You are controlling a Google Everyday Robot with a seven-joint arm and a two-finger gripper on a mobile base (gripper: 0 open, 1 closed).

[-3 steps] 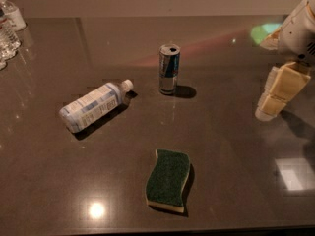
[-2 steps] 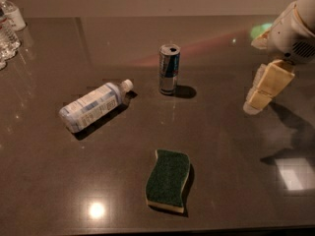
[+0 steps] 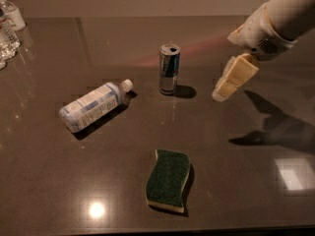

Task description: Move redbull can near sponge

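The redbull can stands upright near the middle of the dark table, silver and blue, with its pull-tab top showing. The sponge lies flat toward the front of the table, green side up over a pale yellow layer, well in front of the can. My gripper hangs from the white arm at the upper right. It is above the table, to the right of the can, apart from it and holding nothing that I can see.
A clear plastic water bottle with a white cap lies on its side left of the can. More clear bottles stand at the far left edge. The arm's shadow falls on the table at the right.
My gripper has moved left and slightly down, closer to the redbull can. The can, the sponge and the bottle have not moved.
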